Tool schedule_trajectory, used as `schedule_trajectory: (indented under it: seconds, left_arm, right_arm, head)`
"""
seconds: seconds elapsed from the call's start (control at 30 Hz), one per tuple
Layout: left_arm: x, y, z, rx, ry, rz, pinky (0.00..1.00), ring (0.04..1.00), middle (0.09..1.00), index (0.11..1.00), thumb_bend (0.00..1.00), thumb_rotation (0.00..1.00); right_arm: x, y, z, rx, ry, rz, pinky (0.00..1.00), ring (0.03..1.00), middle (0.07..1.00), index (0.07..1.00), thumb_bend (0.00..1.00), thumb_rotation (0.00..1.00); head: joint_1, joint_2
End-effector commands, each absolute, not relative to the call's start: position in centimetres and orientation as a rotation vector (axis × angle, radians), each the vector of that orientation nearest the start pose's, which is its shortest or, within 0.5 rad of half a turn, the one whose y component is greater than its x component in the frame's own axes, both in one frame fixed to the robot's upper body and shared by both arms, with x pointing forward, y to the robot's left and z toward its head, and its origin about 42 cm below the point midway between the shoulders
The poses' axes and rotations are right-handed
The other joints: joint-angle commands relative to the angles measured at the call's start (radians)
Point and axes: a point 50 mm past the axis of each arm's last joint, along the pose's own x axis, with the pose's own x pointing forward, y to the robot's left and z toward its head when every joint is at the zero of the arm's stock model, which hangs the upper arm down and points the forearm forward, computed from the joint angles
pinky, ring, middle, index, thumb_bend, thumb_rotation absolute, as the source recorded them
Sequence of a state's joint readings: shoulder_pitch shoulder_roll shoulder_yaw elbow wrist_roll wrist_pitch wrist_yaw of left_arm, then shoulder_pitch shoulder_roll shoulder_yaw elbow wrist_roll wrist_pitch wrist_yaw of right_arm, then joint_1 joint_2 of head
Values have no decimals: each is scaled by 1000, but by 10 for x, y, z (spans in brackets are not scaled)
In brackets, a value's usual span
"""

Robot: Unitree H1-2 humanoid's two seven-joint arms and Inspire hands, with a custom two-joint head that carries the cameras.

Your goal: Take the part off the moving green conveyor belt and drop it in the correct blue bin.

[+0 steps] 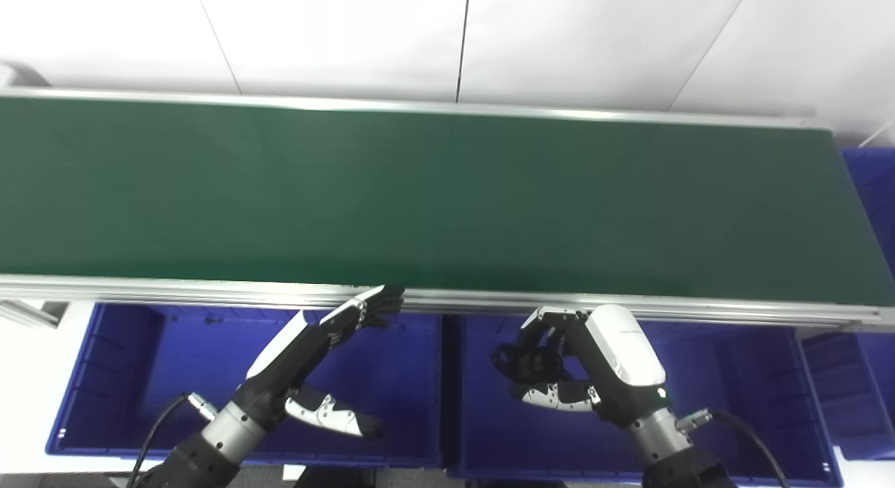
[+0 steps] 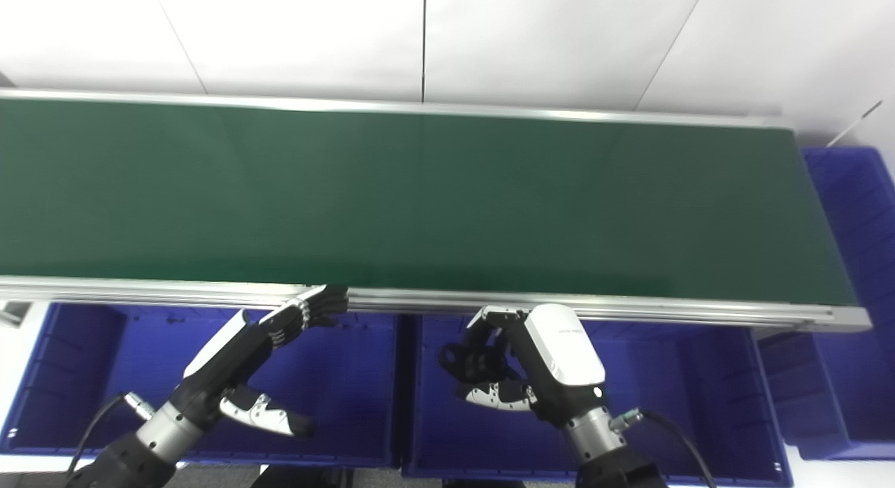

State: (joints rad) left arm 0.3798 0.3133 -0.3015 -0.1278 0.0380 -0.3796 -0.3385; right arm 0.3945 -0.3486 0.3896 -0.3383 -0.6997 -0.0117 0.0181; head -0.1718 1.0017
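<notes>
While both hands hover, the blue bins (image 1: 126,376) hold nothing.

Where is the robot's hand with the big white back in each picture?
Left eye view: the right hand sits low and right of the middle, over a blue bin, its fingers curled.
Right eye view: the same right hand sits low, nearer the middle.
Shared landmark: the silver front rail of the green conveyor belt, just above the hand in both.

Bare green conveyor belt (image 1: 447,201)
</notes>
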Motion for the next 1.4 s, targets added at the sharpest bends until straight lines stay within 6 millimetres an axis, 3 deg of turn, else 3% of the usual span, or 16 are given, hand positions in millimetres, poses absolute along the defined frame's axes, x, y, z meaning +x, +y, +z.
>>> schedule_trajectory:
  seconds: [0.0, 0.1, 0.4, 0.43, 0.5, 0.53, 0.57, 0.6, 0.63, 0.7, 0.77, 0.8, 0.93, 1.03, 1.2, 1.37]
  left_arm:
    - [133, 217, 77, 234, -100, -645, 816, 875, 906, 908, 1000, 429]
    - [134, 214, 78, 238, -95, -646, 815, 880, 907, 906, 1000, 410]
    - [136, 213, 79, 250, -70, -659, 844, 900, 918, 917, 1000, 426]
    - [136, 213, 79, 251, -68, -658, 846, 902, 918, 918, 1000, 431]
    - [136, 213, 79, 251, -70, -655, 846, 899, 917, 918, 1000, 430]
    - [136, 213, 79, 251, -70, -655, 844, 897, 916, 917, 1000, 426]
    - [136, 213, 80, 252, -69, -656, 845, 898, 917, 917, 1000, 425]
    - [136, 213, 80, 250, -69, -656, 846, 899, 918, 918, 1000, 426]
    - [136, 213, 80, 248, -69, -656, 844, 898, 917, 917, 1000, 422]
    - [135, 214, 78, 250, -71, -656, 845, 897, 917, 917, 1000, 419]
    - [134, 214, 78, 252, -73, -656, 847, 898, 919, 917, 1000, 424]
    - [134, 214, 78, 254, -73, -657, 847, 898, 919, 918, 1000, 427]
    - [130, 213, 81, 258, -68, -662, 847, 897, 919, 918, 1000, 435]
    - [127, 214, 82, 255, -62, -663, 847, 901, 919, 919, 1000, 433]
    - [124, 215, 83, 239, -53, -663, 848, 900, 916, 914, 1000, 424]
    - [123, 217, 82, 244, -50, -672, 850, 904, 922, 920, 1000, 421]
  right_arm:
    - [133, -218, 94, -870, 16, 434, 172, 410, 466, 484, 511, 0]
    - [136, -222, 89, -904, 84, 455, 105, 419, 479, 480, 517, 0]
    - [154, -217, 77, -999, 255, 572, 146, 409, 492, 486, 517, 0]
    - [156, -217, 76, -1011, 263, 584, 155, 301, 479, 488, 521, 0]
    - [159, -217, 74, -1035, 293, 609, 169, 261, 473, 491, 522, 0]
    - [160, -216, 73, -1049, 322, 634, 189, 268, 473, 493, 521, 0]
    - [160, -216, 72, -1063, 356, 661, 322, 409, 484, 495, 517, 6]
    - [161, -216, 72, -1085, 392, 700, 445, 530, 586, 497, 504, 85]
    - [162, -215, 72, -1100, 417, 725, 637, 702, 731, 689, 493, 492]
    - [162, -215, 74, -1123, 460, 784, 825, 845, 853, 839, 546, 813]
    - [160, -215, 77, -1123, 461, 799, 938, 931, 929, 920, 625, 961]
    - [157, -216, 79, -1105, 450, 788, 955, 945, 942, 933, 642, 981]
    - [148, -218, 88, -1041, 391, 733, 981, 963, 971, 953, 741, 1000]
    - [138, -219, 99, -983, 316, 679, 904, 927, 946, 930, 769, 978]
    - [112, -213, 119, -813, 151, 553, 729, 823, 863, 880, 839, 802]
    - [96, -209, 121, -644, 112, 473, 701, 823, 875, 897, 879, 752]
  head:
    - [6, 3]
    - [4, 7]
    - [-14, 12]
    - [-14, 12]
    - [-16, 12]
    - [-17, 11]
    - [-17, 10]
    - [-19, 9]
    - [-19, 9]
    - [-21, 8]
    - [-20, 6]
    - [-17, 6]
    - [-10, 12]
    - [-9, 15]
    - [-13, 17]
    - [-6, 15]
